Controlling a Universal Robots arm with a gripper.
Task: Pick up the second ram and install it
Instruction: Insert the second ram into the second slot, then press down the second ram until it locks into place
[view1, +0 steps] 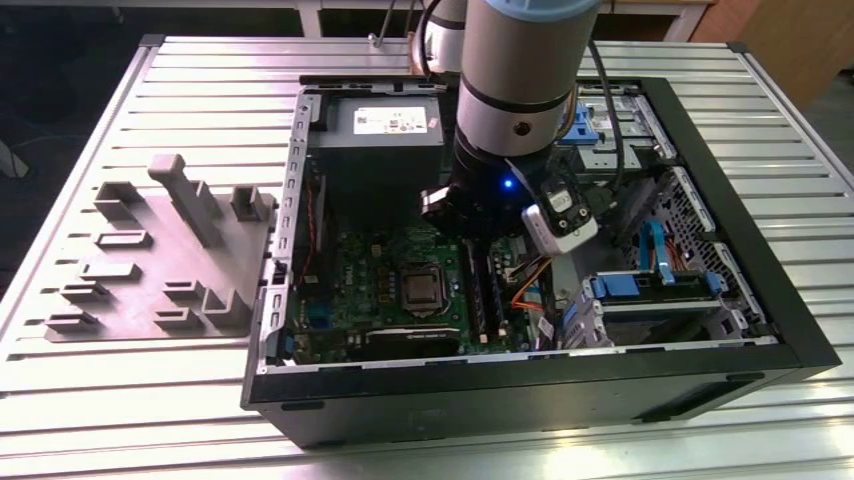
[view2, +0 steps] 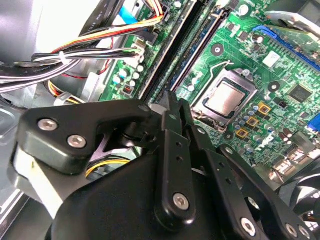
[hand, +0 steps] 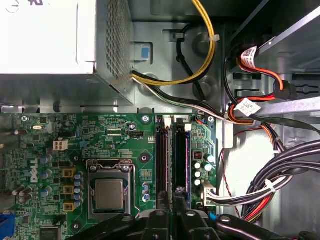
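The gripper (view2: 167, 107) hangs low inside the open computer case (view1: 747, 300), directly over the pair of long black memory slots (hand: 162, 165) on the green motherboard (hand: 50, 150); its black fingers (hand: 156, 220) are drawn close together, tips nearly meeting above the slots. The second ram (hand: 181, 165) appears to sit upright in the slot nearer the cable bundle, a dark strip running away from the fingertips, though whether the fingers pinch its edge cannot be told. Beside the slots lies the bare processor (hand: 109, 194) in its metal socket frame. On the other side, bundled black, red and yellow cables (hand: 280, 175) crowd close to the slots, and the grey power supply (hand: 60, 45) sits beyond the board. In the exterior view the arm (view1: 521, 90) reaches down from above into the case, which lies on its side on a ribbed metal table (view1: 80, 410). A grey plastic fixture (view1: 160, 250) rests on the table at the exterior view's left, right beside the case.
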